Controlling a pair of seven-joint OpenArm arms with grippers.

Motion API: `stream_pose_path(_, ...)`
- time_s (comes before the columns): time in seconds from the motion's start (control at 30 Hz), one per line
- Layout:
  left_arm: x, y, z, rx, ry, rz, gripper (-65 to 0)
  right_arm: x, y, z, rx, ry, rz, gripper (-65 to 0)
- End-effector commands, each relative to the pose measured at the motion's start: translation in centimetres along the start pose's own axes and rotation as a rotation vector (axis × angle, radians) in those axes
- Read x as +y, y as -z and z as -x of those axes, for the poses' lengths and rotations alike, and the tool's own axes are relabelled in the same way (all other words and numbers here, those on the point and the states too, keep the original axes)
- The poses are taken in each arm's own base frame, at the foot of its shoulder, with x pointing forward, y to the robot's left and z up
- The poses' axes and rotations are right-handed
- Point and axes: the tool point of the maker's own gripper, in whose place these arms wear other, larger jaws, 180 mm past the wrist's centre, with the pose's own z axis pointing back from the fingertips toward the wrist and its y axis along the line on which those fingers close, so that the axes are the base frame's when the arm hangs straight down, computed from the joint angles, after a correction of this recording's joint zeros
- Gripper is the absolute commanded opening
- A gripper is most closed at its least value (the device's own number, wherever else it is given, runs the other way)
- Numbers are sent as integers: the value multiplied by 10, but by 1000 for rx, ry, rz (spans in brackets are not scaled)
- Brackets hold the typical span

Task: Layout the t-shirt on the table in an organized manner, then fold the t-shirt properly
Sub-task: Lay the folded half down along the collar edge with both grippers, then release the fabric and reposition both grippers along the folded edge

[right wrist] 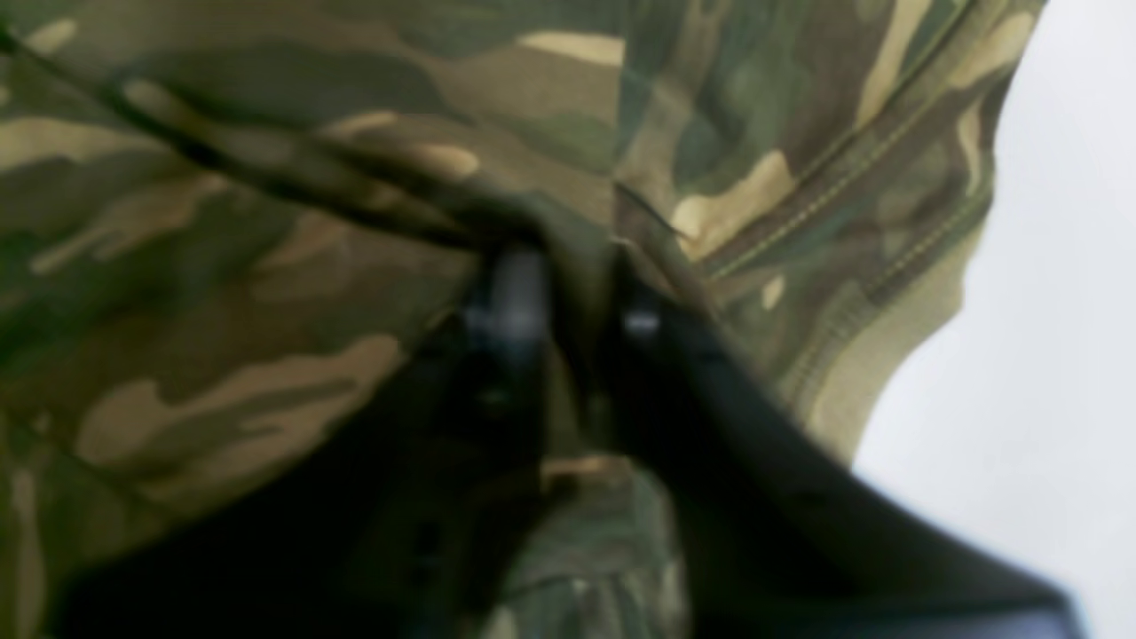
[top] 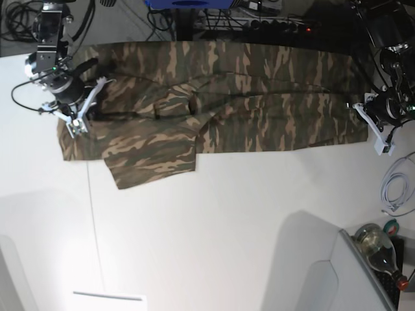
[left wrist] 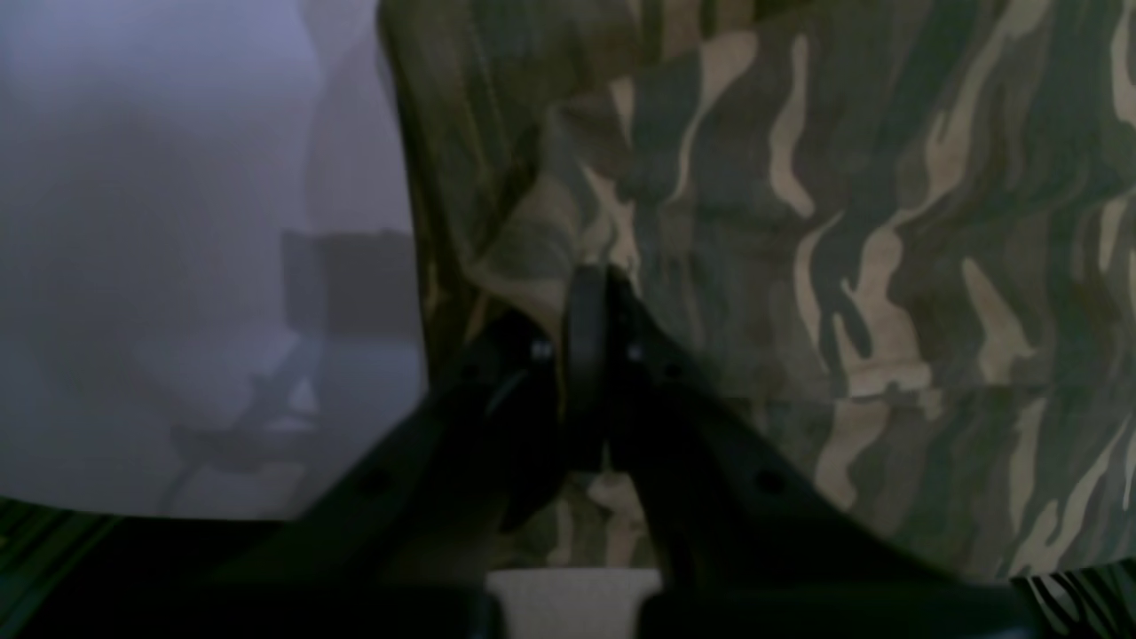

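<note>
The camouflage t-shirt (top: 227, 110) lies stretched wide across the far part of the white table (top: 227, 227), with one sleeve flap hanging toward the near side at the left. My right gripper (top: 81, 118) is at the shirt's left end, and in the right wrist view the gripper (right wrist: 577, 262) is closing on a fold of the t-shirt (right wrist: 266, 266) beside a stitched hem. My left gripper (top: 365, 116) is at the shirt's right end. The left wrist view shows this gripper (left wrist: 595, 288) shut on the edge of the t-shirt (left wrist: 843, 222).
Cables and dark equipment (top: 259, 19) line the far edge behind the shirt. A white cable (top: 392, 188), a bottle (top: 376, 243) and a grey panel (top: 324, 278) sit at the near right. A thin dark seam (top: 94, 214) runs down the table's left side.
</note>
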Motion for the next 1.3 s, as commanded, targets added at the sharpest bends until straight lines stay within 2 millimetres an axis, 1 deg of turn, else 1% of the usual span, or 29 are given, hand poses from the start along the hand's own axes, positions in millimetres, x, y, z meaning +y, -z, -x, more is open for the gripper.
stream_pose_path(0.0, 10, -8, -14, -38, 12, -22, -650, -6, -3, -8, -26, -9, 13, -650)
stream_pose_path(0.03, 10, -8, -14, -38, 12, -22, -650, -8, -5, -10, -24, -16, 20, -650)
stream_pose_path(0.1, 10, -8, -14, -36, 15, -22, -650, -12, -10, -7, 18, -31, 35, -650)
stream_pose_path(0.3, 8, -9, -18, -47, 17, -20, -650, -23, -32, -32, -15, -82, 93, -650)
stream_pose_path(0.43, 8, -9, -19, -50, 15, -19, -650, -27, -47, -35, 17, -109, 125, -650)
stream_pose_path(0.57, 9, -18, -31, -84, 34, -35, -650, -29, -61, -35, 40, -128, 150, -650)
stream_pose_path(0.67, 9, -20, -35, -96, 42, -40, -650, -30, -70, -32, 67, -137, 165, -650)
stream_pose_path(0.8, 8, -20, -33, -91, 44, -38, -650, -26, -78, -24, 104, -136, 169, -650)
stream_pose_path(0.93, 8, -17, -28, -79, 45, -38, -650, -16, -80, -12, 132, -118, 150, -650)
stream_pose_path(1.07, 7, -17, -27, -75, 46, -37, -650, 0, -79, -6, 140, -80, 124, -650)
stream_pose_path(1.13, 9, -18, -27, -75, 48, -41, -650, 3, -80, -2, 148, -76, 120, -650)
stream_pose_path(1.2, 11, -18, -27, -75, 50, -45, -650, 9, -78, -1, 152, -85, 103, -650)
stream_pose_path(1.27, 11, -18, -27, -73, 51, -46, -650, 11, -76, 5, 167, -81, 93, -650)
